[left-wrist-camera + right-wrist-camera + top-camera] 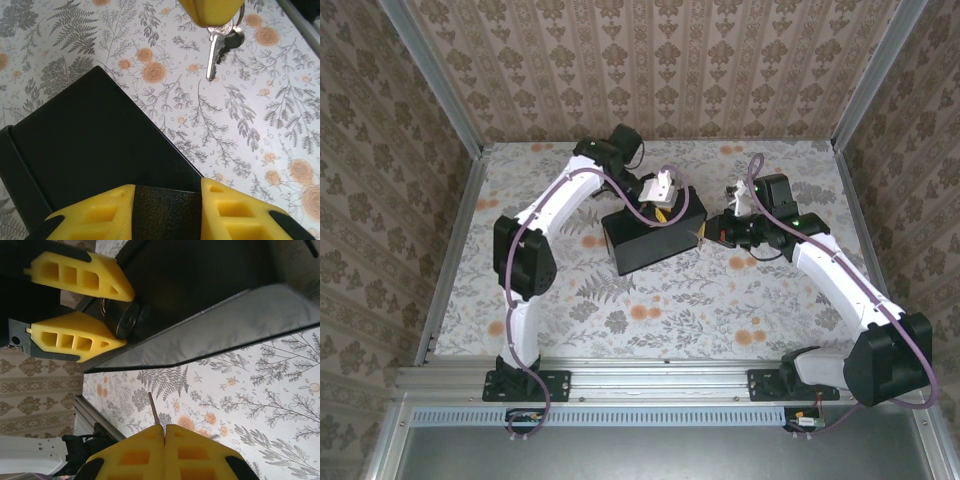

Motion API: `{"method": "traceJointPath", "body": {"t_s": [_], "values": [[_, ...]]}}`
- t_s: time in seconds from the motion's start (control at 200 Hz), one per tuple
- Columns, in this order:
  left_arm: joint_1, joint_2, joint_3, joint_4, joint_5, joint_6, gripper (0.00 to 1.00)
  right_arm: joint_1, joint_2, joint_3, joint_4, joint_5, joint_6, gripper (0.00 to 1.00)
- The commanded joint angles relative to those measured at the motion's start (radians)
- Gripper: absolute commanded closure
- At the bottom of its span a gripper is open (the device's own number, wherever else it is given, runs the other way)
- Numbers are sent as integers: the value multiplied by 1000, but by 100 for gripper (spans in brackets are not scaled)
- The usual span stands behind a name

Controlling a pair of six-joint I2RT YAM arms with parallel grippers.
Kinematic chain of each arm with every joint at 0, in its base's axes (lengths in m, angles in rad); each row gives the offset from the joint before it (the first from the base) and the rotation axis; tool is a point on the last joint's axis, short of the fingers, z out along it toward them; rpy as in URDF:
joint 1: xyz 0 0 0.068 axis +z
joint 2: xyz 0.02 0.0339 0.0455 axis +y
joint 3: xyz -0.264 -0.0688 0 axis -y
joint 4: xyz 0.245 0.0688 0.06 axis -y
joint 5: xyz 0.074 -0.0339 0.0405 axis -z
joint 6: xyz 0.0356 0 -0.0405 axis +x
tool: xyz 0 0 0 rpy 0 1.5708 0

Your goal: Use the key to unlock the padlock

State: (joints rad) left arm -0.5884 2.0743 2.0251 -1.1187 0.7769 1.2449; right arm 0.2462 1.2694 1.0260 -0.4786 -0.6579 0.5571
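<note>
Now staging insertion: my right fingers (135, 455) pinching key (153, 410); my left fingers (75, 337) straddling padlock (127, 322), grip uncertain. Next needing key tip into padlock.

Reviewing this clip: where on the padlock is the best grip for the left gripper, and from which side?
Probably the dark body of the padlock, pinched across its two sides, coming from the end opposite the key, the way the left gripper straddles it. That leaves the round end, seemingly the keyhole, facing the key held in the right gripper.
</note>
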Motion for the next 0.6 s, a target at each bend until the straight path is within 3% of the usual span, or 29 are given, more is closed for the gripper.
{"method": "traceJointPath", "body": {"t_s": [0.0,0.375,0.5,0.55,0.595], "values": [[-26,-49,-21,-44,68,-60,74,5,-32,7,1,-16,3,100],[-80,-87,-60,6,42,-211,77,3,-66,-15,-27,4,-7,100],[-96,-115,-102,65,37,-249,65,-6,-83,-32,-42,-1,-16,100],[-90,-120,-117,83,29,-256,54,-8,-88,-39,-41,-9,-15,100],[-81,-123,-124,94,15,-262,50,-8,-87,-42,-45,-12,-16,100]]}}
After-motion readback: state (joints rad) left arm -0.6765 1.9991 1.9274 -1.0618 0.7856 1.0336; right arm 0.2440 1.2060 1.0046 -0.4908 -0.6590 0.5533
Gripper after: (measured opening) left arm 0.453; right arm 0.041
